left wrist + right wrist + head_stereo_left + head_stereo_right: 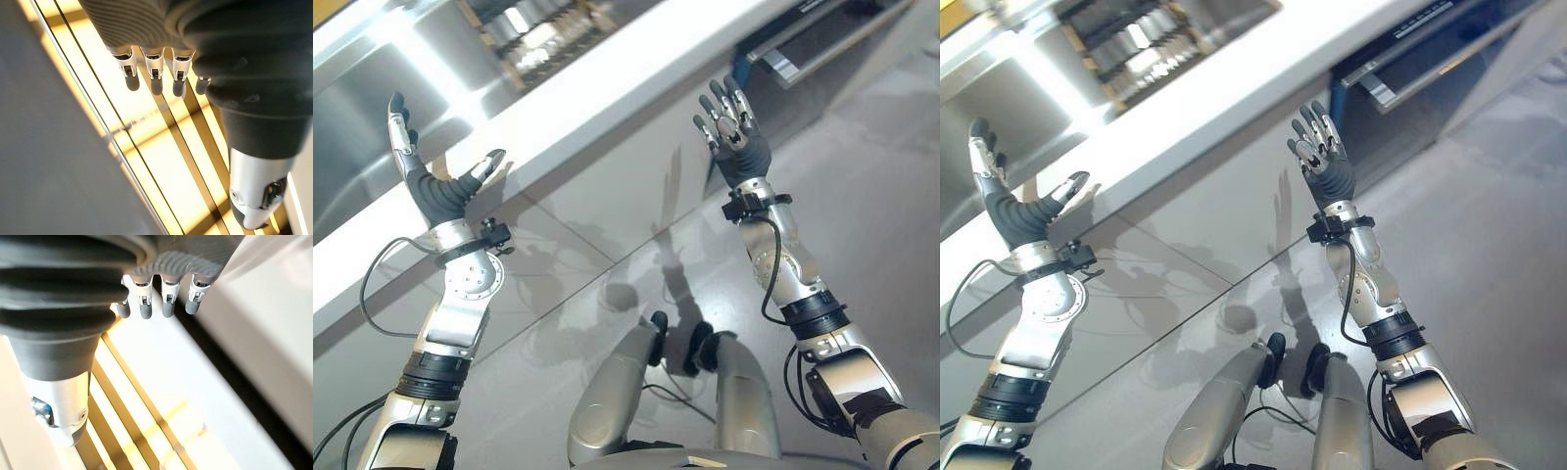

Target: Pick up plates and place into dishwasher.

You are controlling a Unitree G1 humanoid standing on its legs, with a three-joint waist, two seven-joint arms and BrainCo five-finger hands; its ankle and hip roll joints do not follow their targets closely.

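A rack [536, 37] with several upright pale dishes sits in a steel basin behind the white counter edge [607, 98]. At the far right a dark appliance [813, 44] stands with a silver handle on its front. My left hand [435, 186] is raised in front of the counter, fingers straight and thumb spread, holding nothing. My right hand [734, 132] is raised too, just below the counter edge and left of the dark appliance, fingers straight and empty. The left wrist view shows straight fingers [151, 73], and so does the right wrist view, with its fingers [161, 298] apart from any object.
The steel basin wall [372, 108] runs along the upper left. Grey cabinet fronts [587, 206] fall below the counter between the two arms. Pale floor [881, 215] spreads to the right.
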